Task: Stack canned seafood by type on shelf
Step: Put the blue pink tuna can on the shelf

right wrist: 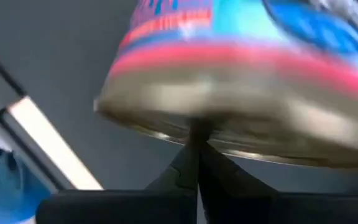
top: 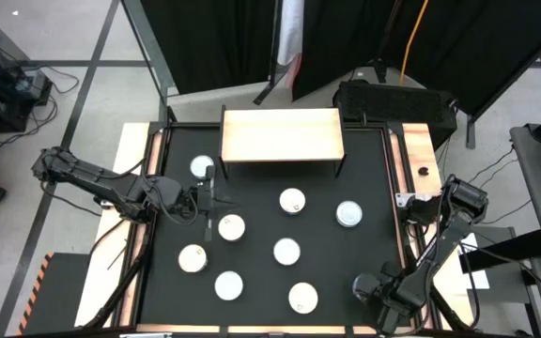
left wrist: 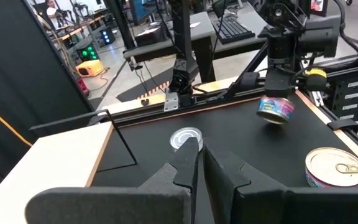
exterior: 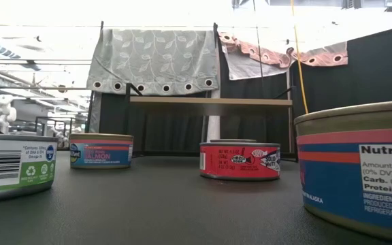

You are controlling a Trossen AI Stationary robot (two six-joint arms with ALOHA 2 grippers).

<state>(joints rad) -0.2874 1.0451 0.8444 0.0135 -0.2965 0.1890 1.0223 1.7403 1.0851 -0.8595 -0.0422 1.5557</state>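
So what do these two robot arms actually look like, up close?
Both are dark, nearly black, built of slim jointed segments with thin black cables alongside. The left arm ends in the left gripper, two flat, angular black fingers. The right arm has blocky joints; the right gripper has similar dark, tapered fingers.

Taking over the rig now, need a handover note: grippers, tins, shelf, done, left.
Left gripper: shut, empty, low among the tins in front of the shelf.
Right gripper: shut, tips close under a blue-and-red tin, gripping it.
Tins: eight show from above, loose and unstacked on the black mat.
Done: no tin on the shelf yet.
Left: sort by type and stack them all.
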